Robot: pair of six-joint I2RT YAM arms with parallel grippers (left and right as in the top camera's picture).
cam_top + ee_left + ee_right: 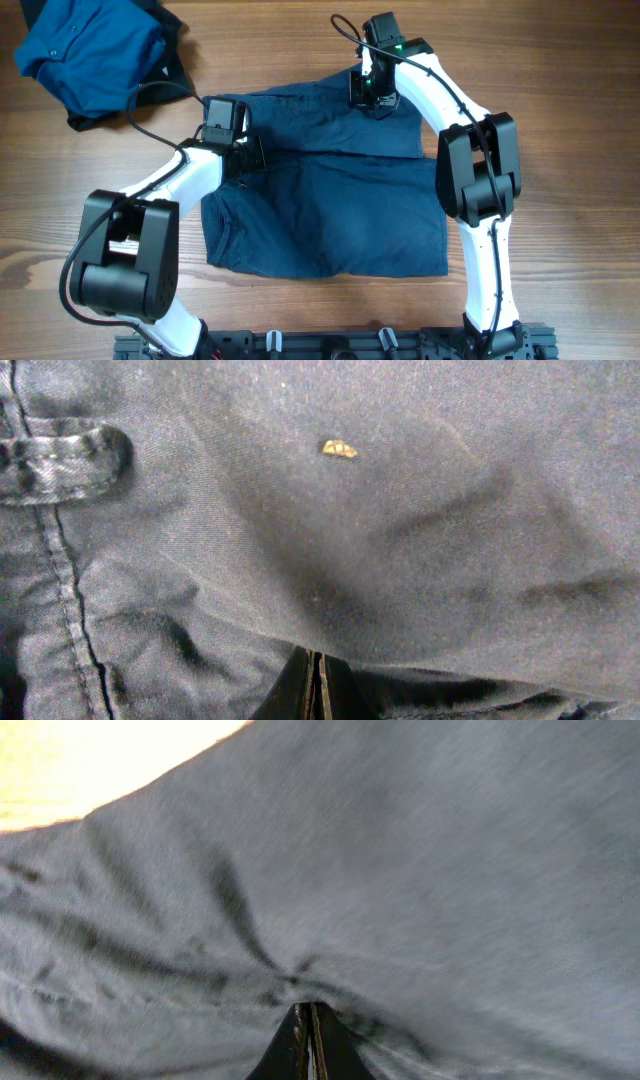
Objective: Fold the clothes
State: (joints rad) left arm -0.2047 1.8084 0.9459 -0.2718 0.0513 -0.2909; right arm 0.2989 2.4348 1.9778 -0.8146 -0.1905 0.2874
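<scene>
Shorts (330,225): spread flat on the bench (570,60).
Shirt (85,50): heaped off the shorts' far-left corner.
Left claw (246,152): together, at a crease well in from the shorts' left edge.
Right claw (373,98): together, on the cloth in from their far edge.
My fold: I would lift both claws level and carry them evenly.

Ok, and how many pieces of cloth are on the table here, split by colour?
dark navy shorts: 1
brighter blue shirt: 1
black cloth showing from under the shirt, kind unclear: 1
Total: 3
</scene>
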